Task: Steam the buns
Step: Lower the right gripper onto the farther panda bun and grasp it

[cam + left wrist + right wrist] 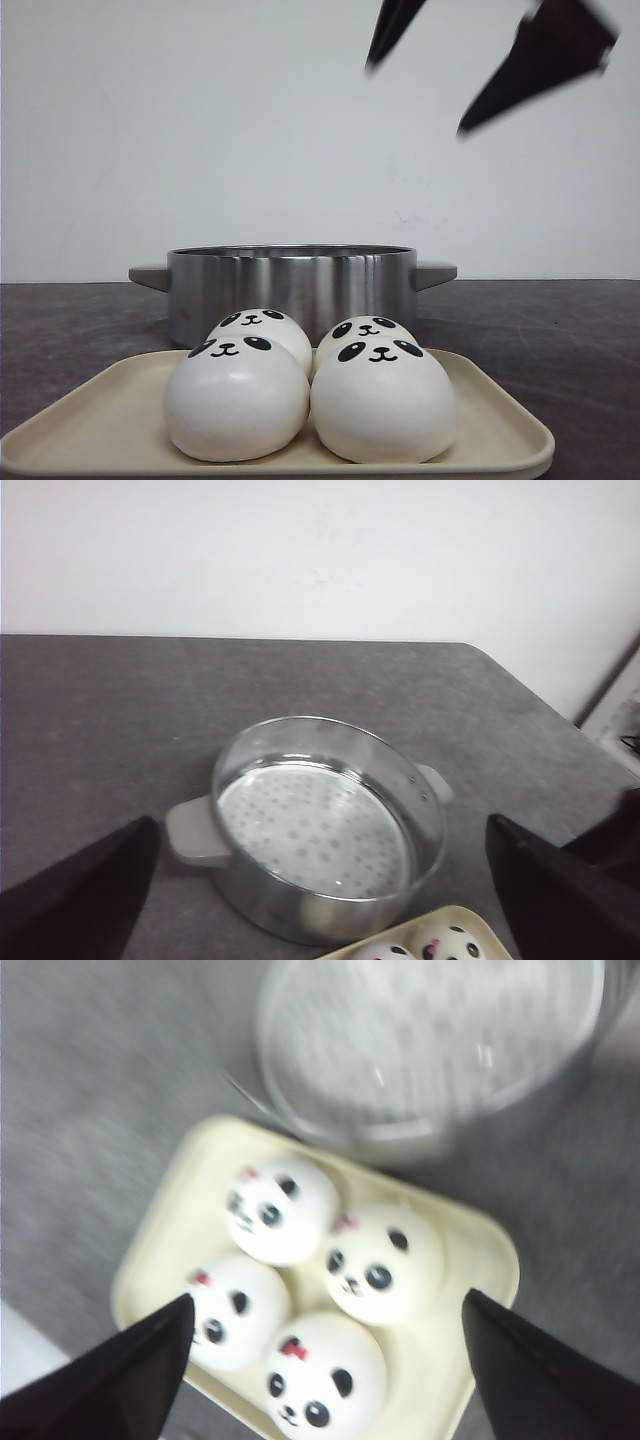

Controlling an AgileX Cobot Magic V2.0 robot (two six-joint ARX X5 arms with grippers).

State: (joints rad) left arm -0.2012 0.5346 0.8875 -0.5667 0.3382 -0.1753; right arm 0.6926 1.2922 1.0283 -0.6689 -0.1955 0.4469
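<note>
Stainless steel dominates the middle of the front view: a low steamer pot [291, 290] with two stubby side handles sits on the dark grey table [560, 340], and the left wrist view shows its perforated steaming plate [315, 830] bare, with nothing loaded. Just in front of it, low in the frame, a cream tray [500, 425] holds all four buns [237, 398], packed two by two and touching, their panda faces turned to the camera.

By my reading the task is at its first pick, since no bun has left the tray. The right gripper [325, 1360] hangs high above the tray, seen as two blurred dark fingers at the upper right of the front view. In its own wrist view the jaws stand wide apart, with nothing between them and the buns framed below the gap. The left gripper [320, 880] is likewise spread and empty, with the pot in its sights.

The next move probably calls for the right arm to descend over one bun, most easily an outer one, and close gently around its dome. The buns look soft and crowded, so a hard squeeze may dent one or nudge its neighbour. Then comes a lift over the pot's rim onto the plate.
</note>
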